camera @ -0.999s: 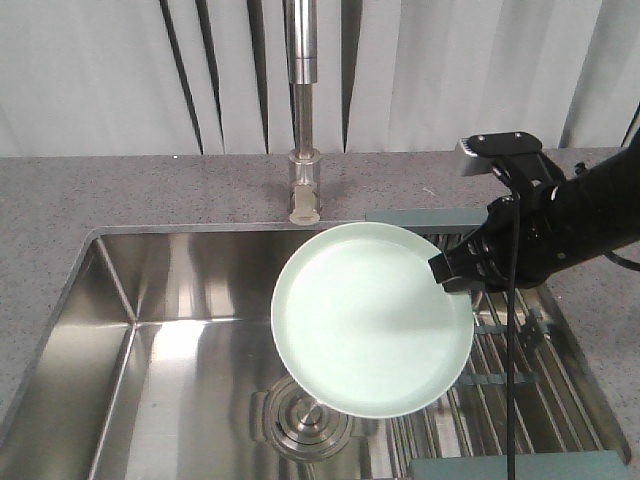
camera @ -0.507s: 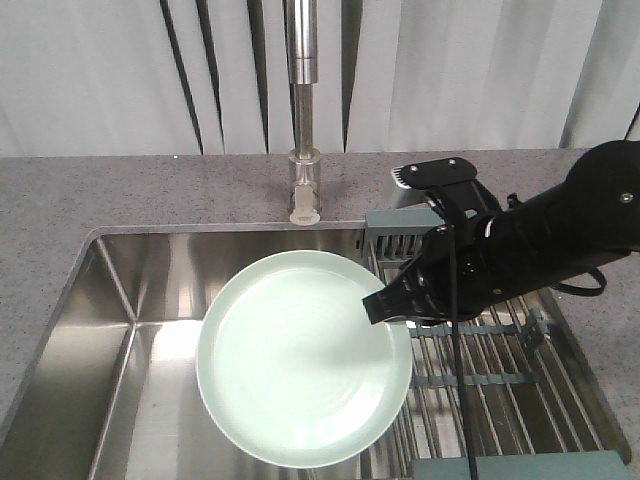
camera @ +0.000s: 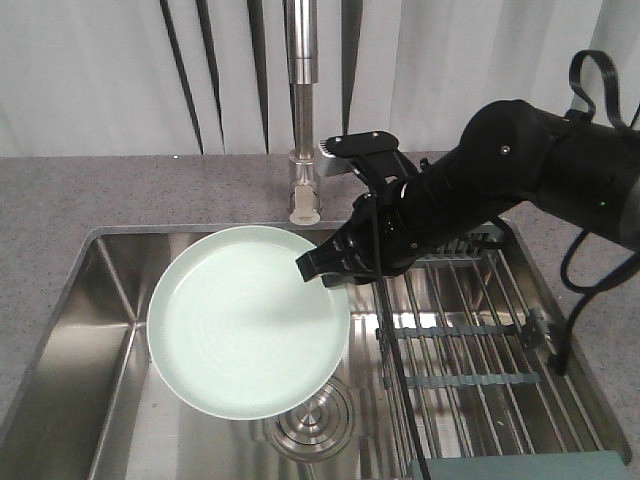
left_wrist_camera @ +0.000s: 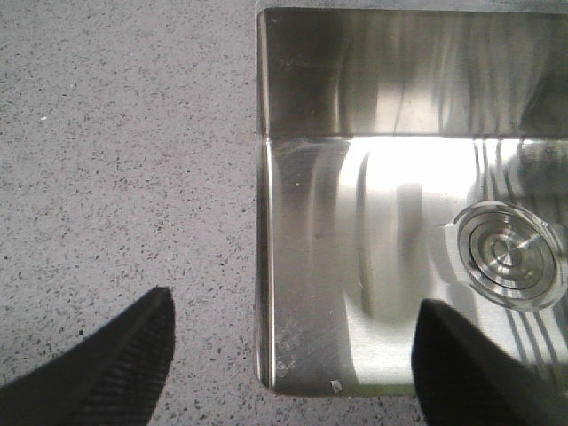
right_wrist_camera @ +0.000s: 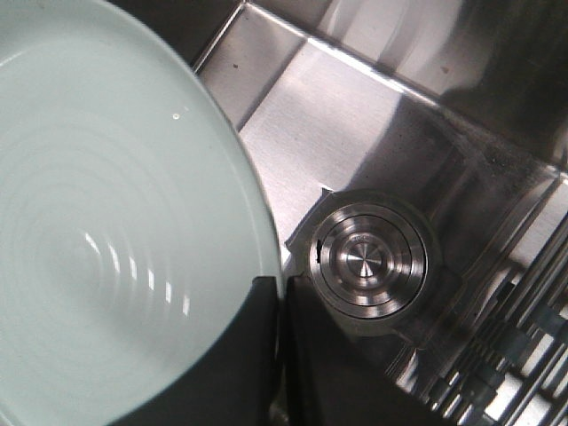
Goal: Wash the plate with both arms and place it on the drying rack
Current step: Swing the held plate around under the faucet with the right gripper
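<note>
Your right end effector is clamped on the rim of the plate. It holds the plate near level over the sink, just in front of the faucet, with the drain showing past its edge. I judge this a sound position for rinsing. The edge grip leaves the plate's face clear for your other arm. Your left end effector hangs spread wide and empty over the sink's corner and the desk. The drying rack beside the basin does not yet hold the plate.
</note>
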